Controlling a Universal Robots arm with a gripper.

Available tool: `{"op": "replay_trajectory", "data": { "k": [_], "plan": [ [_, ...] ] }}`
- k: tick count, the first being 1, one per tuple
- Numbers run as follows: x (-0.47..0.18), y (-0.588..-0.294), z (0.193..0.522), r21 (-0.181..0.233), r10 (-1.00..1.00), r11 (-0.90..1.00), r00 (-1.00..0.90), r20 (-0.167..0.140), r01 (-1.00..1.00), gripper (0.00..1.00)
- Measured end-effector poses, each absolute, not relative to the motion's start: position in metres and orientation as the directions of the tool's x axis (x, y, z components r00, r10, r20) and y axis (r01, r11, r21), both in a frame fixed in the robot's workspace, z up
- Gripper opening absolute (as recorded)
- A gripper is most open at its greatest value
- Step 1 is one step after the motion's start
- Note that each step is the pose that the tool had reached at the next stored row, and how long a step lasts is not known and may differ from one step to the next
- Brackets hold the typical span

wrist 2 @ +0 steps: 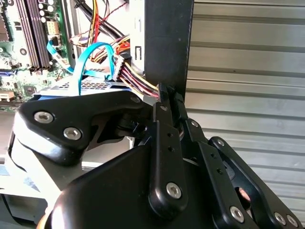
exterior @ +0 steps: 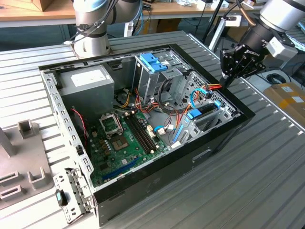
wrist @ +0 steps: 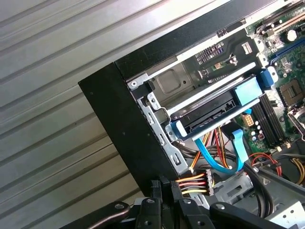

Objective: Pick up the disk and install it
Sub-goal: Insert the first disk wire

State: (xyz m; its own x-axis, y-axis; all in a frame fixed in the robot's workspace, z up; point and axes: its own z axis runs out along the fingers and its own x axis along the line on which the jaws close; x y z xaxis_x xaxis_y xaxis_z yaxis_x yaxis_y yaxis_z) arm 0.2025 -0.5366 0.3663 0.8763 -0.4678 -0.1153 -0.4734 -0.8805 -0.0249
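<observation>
Jaws: nearly together, wires pinched between the tips. In both wrist views they sit just beside the top edge of the black case wall [wrist: 121,129], holding the red/yellow/black wire bundle [wrist: 193,183].

Disk [wrist: 215,110]: not held. It lies in the corner bay inside the case w/ blue rails on both long sides. In the exterior view that's approx 3 o'clock from the green board [exterior: 119,143], w/ the jaws up at approx 2 o'clock, near the disk but apart from it.

Step, my read: disk looks placed in its bay, so this is the power-cable part of the install; can't tell if it's fully latched. To do it well: keep the tips' grip on the wire bundle and stay off the light-blue flat cable [wrist: 217,160] looping just beside the disk.

Materials: disk has a dark metal face, rigid, thin slab; rails are smooth blue plastic w/ some flex. Bay is stamped grey sheet metal w/ punched holes and sharp edges. Case wall is matte black. Desk [exterior: 267,181] is ribbed aluminium slats, likely slippery.
</observation>
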Motion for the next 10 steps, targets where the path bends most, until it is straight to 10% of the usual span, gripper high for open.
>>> {"op": "replay_trajectory", "data": {
  "k": [10],
  "plan": [
    [0.184, -0.537, 0.366, -0.026, -0.468, -0.881, 0.876, -0.114, -0.473, 0.18]
  ]
}}
